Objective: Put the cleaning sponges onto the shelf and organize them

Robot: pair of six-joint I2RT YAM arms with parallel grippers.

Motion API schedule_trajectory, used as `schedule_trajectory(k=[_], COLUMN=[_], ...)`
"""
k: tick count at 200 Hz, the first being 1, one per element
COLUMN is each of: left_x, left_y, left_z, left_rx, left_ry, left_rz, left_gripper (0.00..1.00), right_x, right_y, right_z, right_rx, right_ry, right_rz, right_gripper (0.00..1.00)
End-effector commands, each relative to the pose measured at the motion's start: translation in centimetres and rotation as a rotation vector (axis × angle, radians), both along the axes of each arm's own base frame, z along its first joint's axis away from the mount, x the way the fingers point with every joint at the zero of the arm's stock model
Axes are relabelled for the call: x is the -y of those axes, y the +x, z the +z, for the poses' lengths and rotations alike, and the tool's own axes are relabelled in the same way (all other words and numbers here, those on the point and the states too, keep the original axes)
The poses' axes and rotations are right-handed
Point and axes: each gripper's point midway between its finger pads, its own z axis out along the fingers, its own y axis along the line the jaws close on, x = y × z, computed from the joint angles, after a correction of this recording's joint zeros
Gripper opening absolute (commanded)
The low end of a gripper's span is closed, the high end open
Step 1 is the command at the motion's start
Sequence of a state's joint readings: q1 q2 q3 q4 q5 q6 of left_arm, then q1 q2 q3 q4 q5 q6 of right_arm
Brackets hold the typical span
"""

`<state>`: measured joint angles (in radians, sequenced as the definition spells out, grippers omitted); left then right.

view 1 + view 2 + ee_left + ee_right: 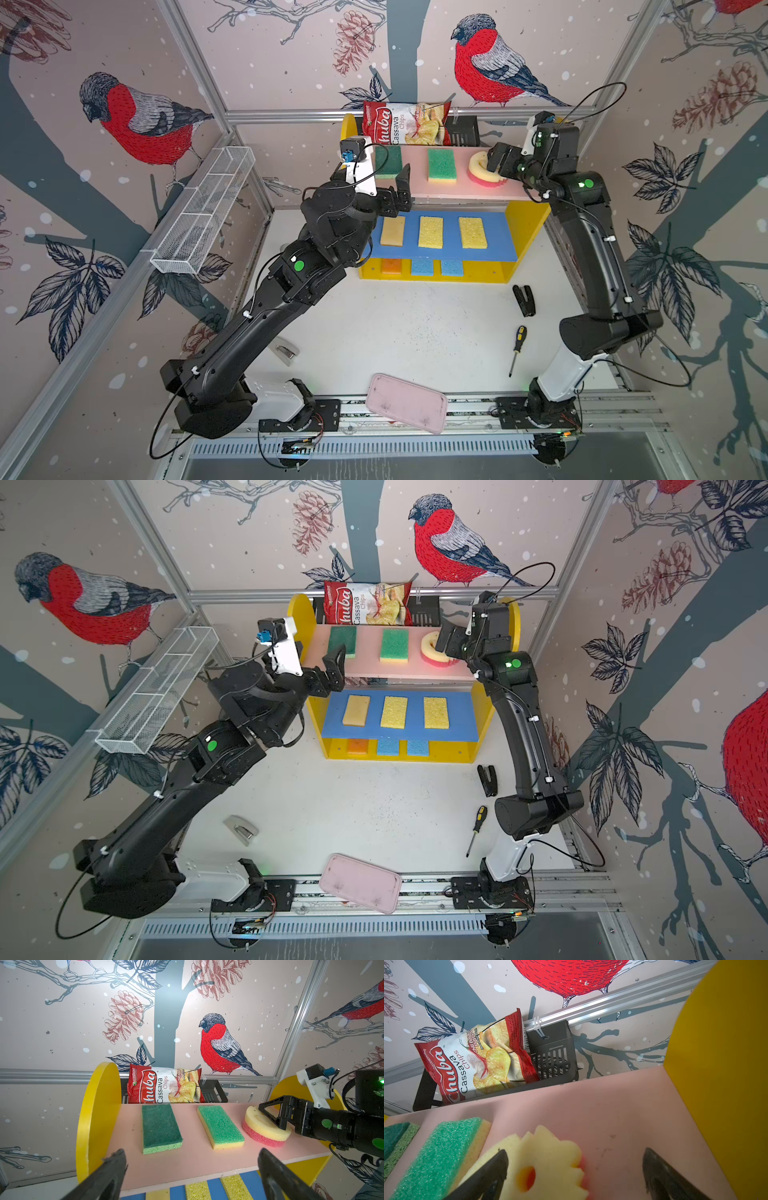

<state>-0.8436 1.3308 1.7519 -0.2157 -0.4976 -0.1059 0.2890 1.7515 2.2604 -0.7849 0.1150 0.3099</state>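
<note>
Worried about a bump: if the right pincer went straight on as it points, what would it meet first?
Probably the round yellow-pink sponge: the open right pincer angles down at its top, one finger apparently on it.

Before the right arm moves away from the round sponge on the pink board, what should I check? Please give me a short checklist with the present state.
1. The right gripper is open, not clamping the round sponge: ok.
2. Fingers clear of that sponge: not ok; one finger lies over its top, so lifting first seems safer.
3. Sponge flat on the pink board: ok.
4. In line with the dark green sponge and green-yellow sponge: ok.
5. Right gripper apart from the yellow side: ok.
6. The left gripper open and empty: ok.
</note>
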Motion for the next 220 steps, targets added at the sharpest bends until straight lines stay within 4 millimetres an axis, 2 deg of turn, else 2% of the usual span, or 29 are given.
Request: schedule_trajectory(k=[1, 34, 63, 79, 89, 98, 108, 112, 117, 121, 126, 129, 178, 220], left_x=[-0.4, -0.6, -0.8, -1.1, -1.3, -1.6, -1.8, -1.9, -2.0, -2.1, -2.2, -2.2, -2.9, -4.5], left_y=[-0.3, -0.3, -0.4, -0.5, -0.5, -0.6, -0.8, -0.8, -0.9, -0.9, -1.0, -1.0, -1.1, -1.6], left_z=[1.1, 1.4, 1.6, 1.9, 1.9, 2.1, 2.3, 2.3, 2.4, 2.5, 2.6, 2.6, 2.4, 2.8], left_rx=[0.032, 0.038, 0.045, 0.052, 0.056, 0.062, 0.068, 0.071, 0.075, 0.078, 0.08, 0.083, 0.081, 0.105], left_ry=[-0.029, -0.03, -0.025, -0.025, -0.024, -0.027, -0.03, -0.031, -0.034, -0.036, -0.039, -0.04, -0.024, -0.027], left_rz=[0.007, 0.011, 0.019, 0.025, 0.032, 0.039, 0.044, 0.045, 0.047, 0.047, 0.05, 0.049, 0.073, 0.114], left_gripper=[0.97, 0.97, 0.97, 0.97, 0.97, 0.97, 0.97, 0.97, 0.97, 0.97, 0.97, 0.97, 0.97, 0.97], right_x=[0.0, 0.3, 0.9, 1.3, 1.3, 1.0, 0.3, -0.2, -0.8, -1.2, -1.7, -2.0, -5.9, -7.8], right_y=[0.2, -0.9, -2.8, -4.0, -4.7, -5.1, -5.5, -5.6, -5.7, -5.7, -5.7, -5.6, -4.8, -4.0], right_z=[1.2, 3.8, 6.5, 7.2, 7.3, 7.2, 6.8, 6.7, 6.4, 6.2, 6.0, 5.8, 4.4, 4.0], right_rx=[0.046, 0.117, 0.183, 0.213, 0.222, 0.223, 0.214, 0.211, 0.204, 0.196, 0.187, 0.181, 0.128, 0.113], right_ry=[0.006, 0.04, 0.064, 0.072, 0.083, 0.098, 0.119, 0.128, 0.137, 0.143, 0.147, 0.147, 0.118, 0.098], right_rz=[0.004, 0.016, 0.023, 0.026, 0.038, 0.064, 0.105, 0.13, 0.157, 0.176, 0.192, 0.199, 0.282, 0.314], right_gripper=[1.0, 1.0, 1.0, 1.0, 0.94, 0.82, 0.61, 0.5, 0.28, 0.14, 0.03, 0.0, 0.0, 0.0])
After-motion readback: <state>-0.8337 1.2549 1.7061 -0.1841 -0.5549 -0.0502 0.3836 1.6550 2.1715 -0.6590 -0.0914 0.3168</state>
